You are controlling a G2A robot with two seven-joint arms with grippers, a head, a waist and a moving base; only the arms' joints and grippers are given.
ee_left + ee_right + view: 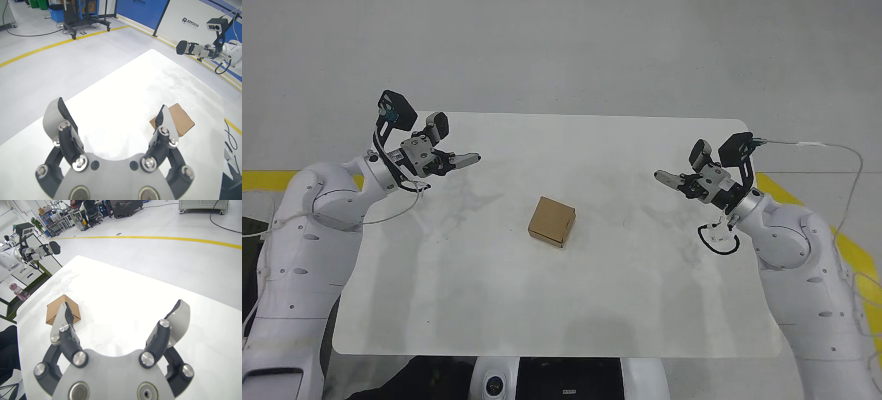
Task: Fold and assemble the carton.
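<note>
Already the carton (552,221) stands as a closed brown box near the middle of the table (642,300), resting flat on it with nothing touching it. Judged from that shape, the folding looks largely or wholly done. What may be left is a last tuck or press on a flap, and the pictures cannot settle whether one is needed.

The left gripper (464,159) hangs over the table's left edge and the right gripper (667,180) over its right edge, both toward the table's far side and well apart from the carton. Each is spread wide with nothing between its fingers.

From above, the carton shows a smooth, shut upper face, but its sides are hardly seen. The left wrist view, past the left gripper (111,106), shows the carton (181,119) tilted to the camera, with a small edge of card jutting at its base. The right wrist view, past the right gripper (122,306), shows two side walls of the carton (53,312) meeting at a corner, with a slanted seam low on one wall, possibly a flap not lying quite flush.
</note>
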